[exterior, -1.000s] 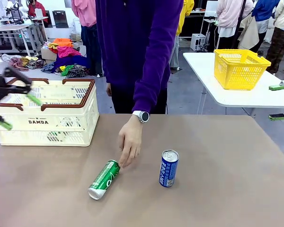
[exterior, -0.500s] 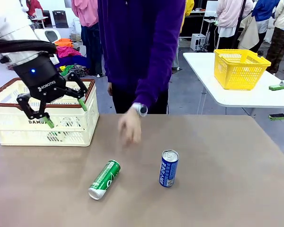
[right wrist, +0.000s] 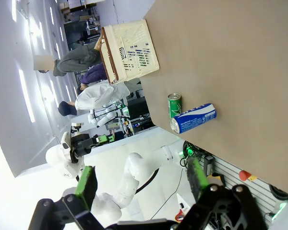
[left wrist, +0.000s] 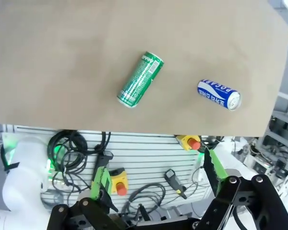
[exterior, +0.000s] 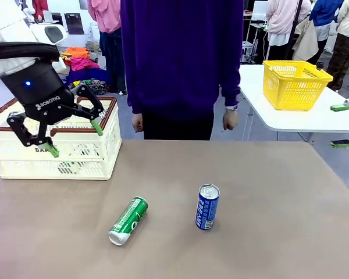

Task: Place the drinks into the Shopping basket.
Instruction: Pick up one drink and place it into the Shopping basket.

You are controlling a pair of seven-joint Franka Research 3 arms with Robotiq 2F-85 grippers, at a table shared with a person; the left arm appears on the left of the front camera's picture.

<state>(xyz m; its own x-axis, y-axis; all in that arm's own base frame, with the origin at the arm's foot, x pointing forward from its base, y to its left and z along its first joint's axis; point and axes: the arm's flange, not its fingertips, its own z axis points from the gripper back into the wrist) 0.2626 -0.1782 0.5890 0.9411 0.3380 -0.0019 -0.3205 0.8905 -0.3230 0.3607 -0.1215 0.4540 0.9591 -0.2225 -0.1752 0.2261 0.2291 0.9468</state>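
A green can [exterior: 128, 221] lies on its side on the brown table, left of centre. To its right a blue Pocari Sweat can [exterior: 207, 206] stands upright. The cream Shopping basket [exterior: 81, 163] with brown rim sits at the table's back left. My left gripper [exterior: 74, 138] hangs open in front of the basket's top, holding nothing. In the left wrist view its fingers [left wrist: 156, 171] stand wide apart, with the green can [left wrist: 140, 79] and blue can [left wrist: 219, 94] far off. My right gripper [right wrist: 141, 179] is open and empty, far from both cans [right wrist: 193, 118] and the basket [right wrist: 132, 50].
A person in a purple top [exterior: 174, 64] stands at the table's far edge with both hands down at their sides. A yellow basket [exterior: 294, 84] sits on a white table behind on the right. A green fingertip [exterior: 340, 143] pokes in at the right edge.
The person's hand has left the green can and dropped to their side. My left gripper swung in from the left edge to hang before the basket, staying open.
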